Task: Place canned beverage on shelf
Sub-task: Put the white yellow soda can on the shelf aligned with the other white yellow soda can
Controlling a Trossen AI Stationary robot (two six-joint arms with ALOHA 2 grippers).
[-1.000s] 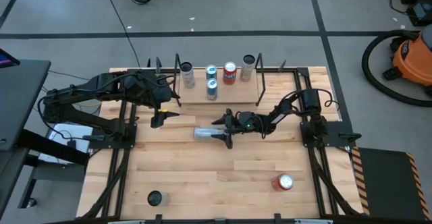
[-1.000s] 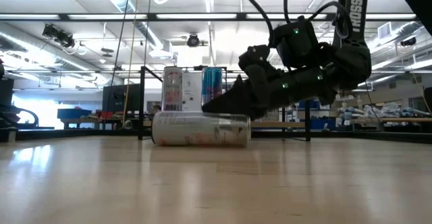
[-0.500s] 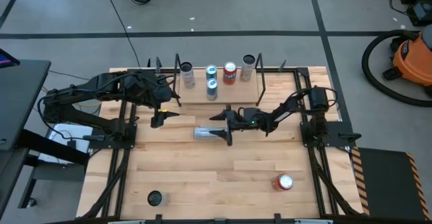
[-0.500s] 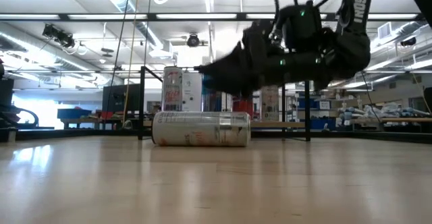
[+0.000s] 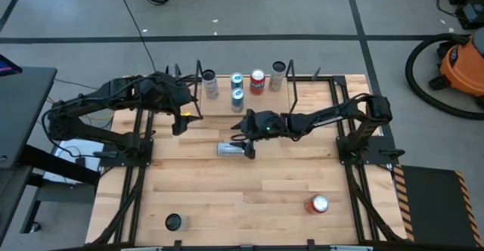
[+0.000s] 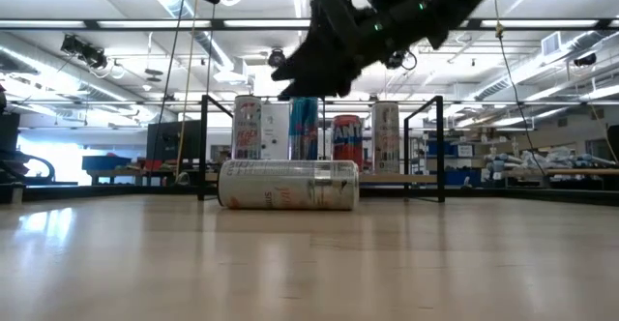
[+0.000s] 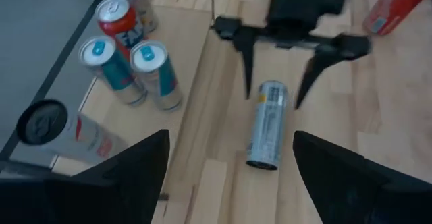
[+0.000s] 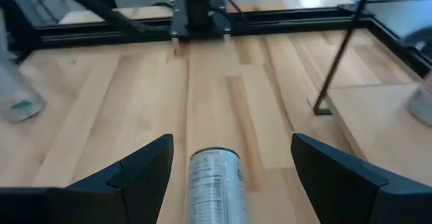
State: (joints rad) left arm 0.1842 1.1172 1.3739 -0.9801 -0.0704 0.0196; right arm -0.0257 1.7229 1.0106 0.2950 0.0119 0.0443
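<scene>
A silver can (image 5: 229, 149) lies on its side on the table in front of the shelf; it also shows in the low view (image 6: 288, 185). The shelf (image 5: 261, 102) is a light board between two black end frames at the table's far edge, with several cans standing on it. My right gripper (image 5: 242, 144) is open and hovers above the can's right end, well clear of it in the low view (image 6: 288, 81). In the right wrist view the can (image 8: 214, 180) lies below, between the spread fingers. My left gripper (image 5: 180, 122) is open and empty, left of the shelf.
A red can (image 5: 317, 204) stands at the near right and a dark can (image 5: 174, 221) stands at the near left. The shelf's black end frames (image 5: 291, 92) rise beside the standing cans. Bare wood lies between the silver can and the near edge.
My right gripper has risen from table height to well above the silver can; its fingers stay open. My left gripper has gone a little toward the far edge. The silver can has stayed where it was.
</scene>
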